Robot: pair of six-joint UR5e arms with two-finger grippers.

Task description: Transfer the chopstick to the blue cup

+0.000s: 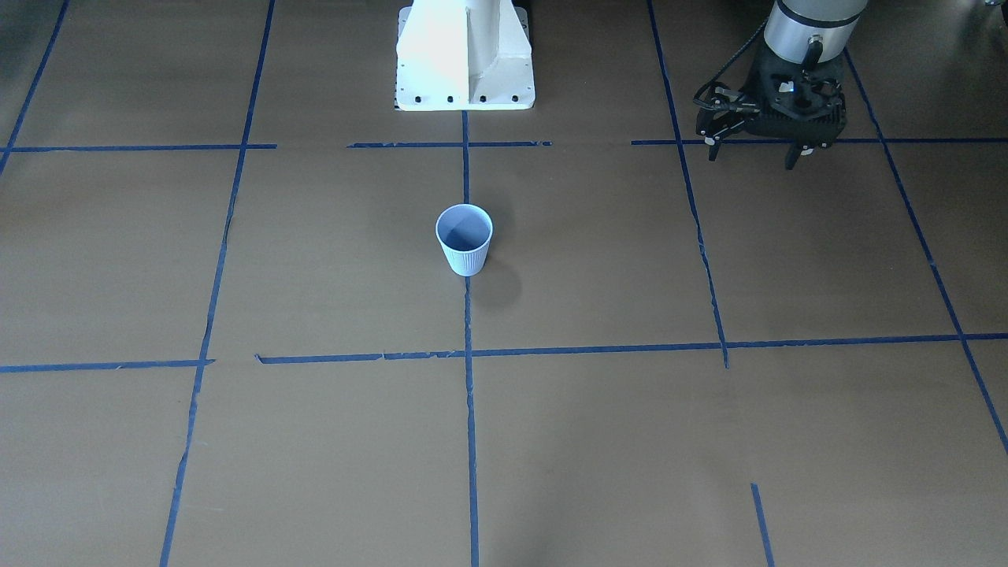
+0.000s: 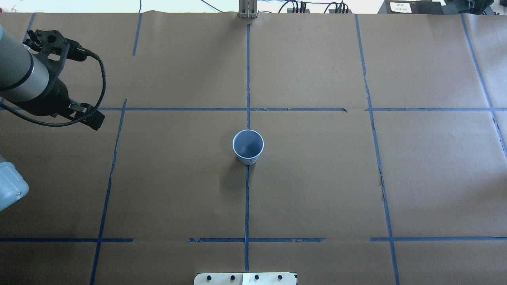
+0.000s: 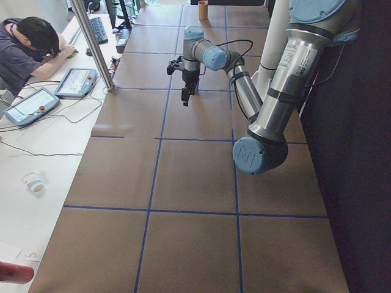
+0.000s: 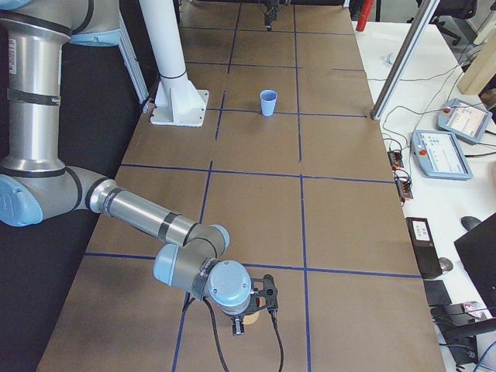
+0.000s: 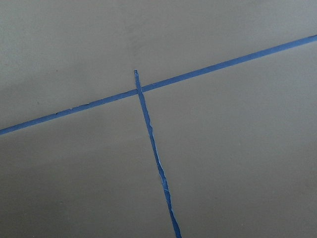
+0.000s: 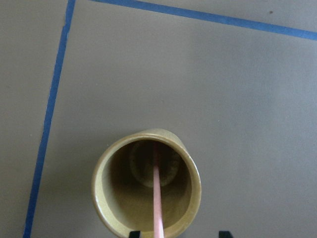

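The blue cup (image 1: 465, 240) stands upright and empty at the table's middle, and it also shows in the overhead view (image 2: 248, 148) and in the right side view (image 4: 268, 102). One salmon-pink chopstick (image 6: 157, 198) leans inside a tan cup (image 6: 101, 198) at the table's right end. My right gripper (image 6: 179, 234) hangs straight over that tan cup, jaws apart, and the stick passes near its left fingertip (image 6: 133, 234). The right side view shows the gripper (image 4: 240, 325) low over the cup. My left gripper (image 1: 754, 153) is open and empty, hovering far left of the blue cup.
The white robot pedestal (image 1: 465, 55) stands behind the blue cup. Dark blue tape lines (image 5: 148, 129) cross the brown paper. An operator (image 3: 30, 49) sits at a side desk with teach pendants (image 3: 76, 82).
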